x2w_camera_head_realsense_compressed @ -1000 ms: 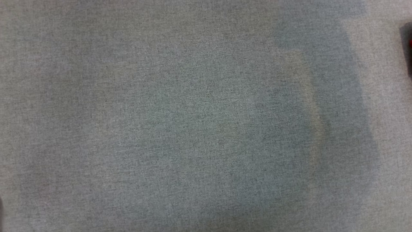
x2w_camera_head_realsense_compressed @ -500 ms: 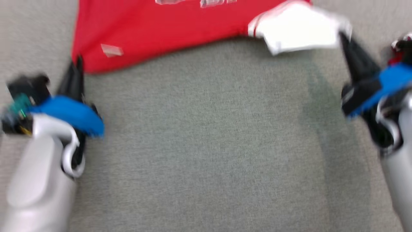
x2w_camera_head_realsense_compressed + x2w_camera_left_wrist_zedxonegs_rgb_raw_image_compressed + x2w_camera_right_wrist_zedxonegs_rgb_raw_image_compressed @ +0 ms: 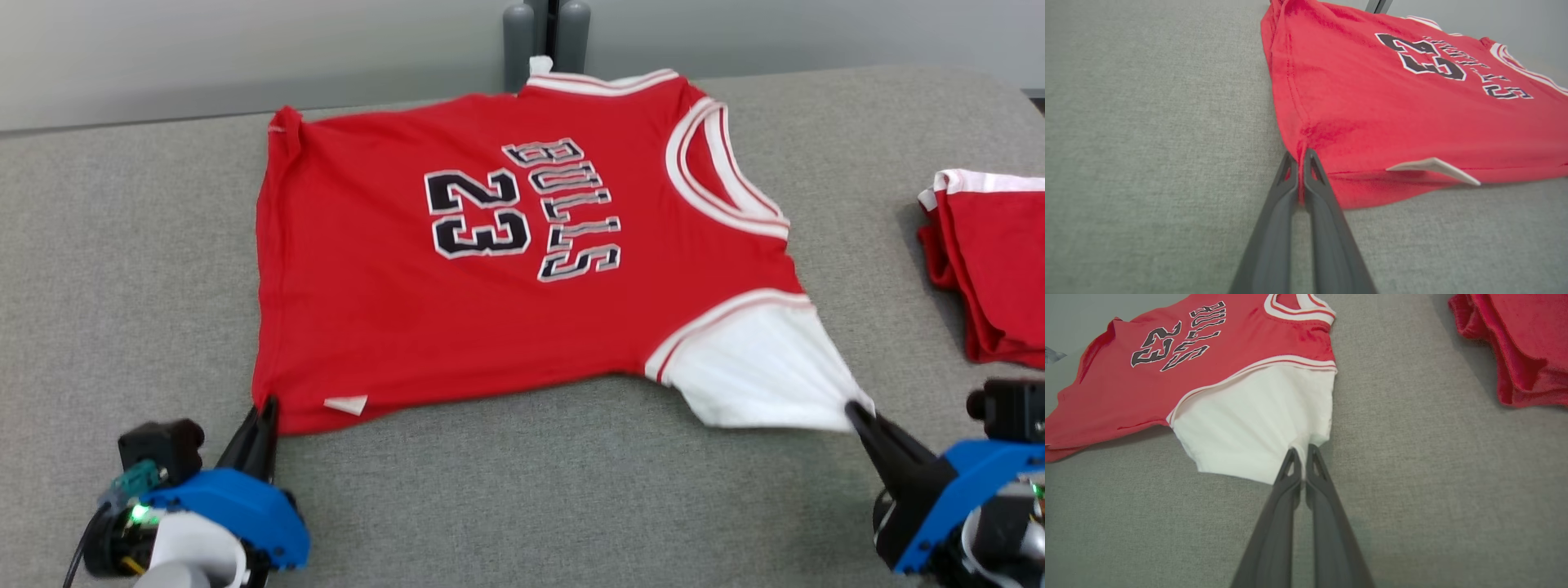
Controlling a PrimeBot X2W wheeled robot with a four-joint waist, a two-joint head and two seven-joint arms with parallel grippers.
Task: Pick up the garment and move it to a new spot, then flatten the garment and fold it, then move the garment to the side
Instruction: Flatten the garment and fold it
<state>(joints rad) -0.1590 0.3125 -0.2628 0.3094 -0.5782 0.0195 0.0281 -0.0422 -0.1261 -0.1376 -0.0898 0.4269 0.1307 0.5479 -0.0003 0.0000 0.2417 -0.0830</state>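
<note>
The garment (image 3: 506, 269) is a red jersey with white sleeves, the number 23 and black lettering, spread face up on the grey table (image 3: 522, 490). My left gripper (image 3: 265, 406) is shut on its near left hem corner; the left wrist view shows the red cloth (image 3: 1372, 94) pinched between the closed fingertips (image 3: 1301, 157). My right gripper (image 3: 853, 406) is shut on the tip of the white sleeve (image 3: 759, 371), which is pulled to a point. In the right wrist view the sleeve (image 3: 1253, 424) is bunched at the fingertips (image 3: 1302, 451). A small white tag (image 3: 1433, 167) sticks out of the hem.
A folded pile of red garments (image 3: 992, 261) lies at the table's right edge, also seen as red garments (image 3: 1523, 343) in the right wrist view. Two grey posts (image 3: 545, 33) stand behind the table's far edge against a pale wall. Bare grey cloth lies between my arms.
The head camera has tilted up from bare table cloth to the whole jersey and both arms. Both grippers have stayed shut on the garment.
</note>
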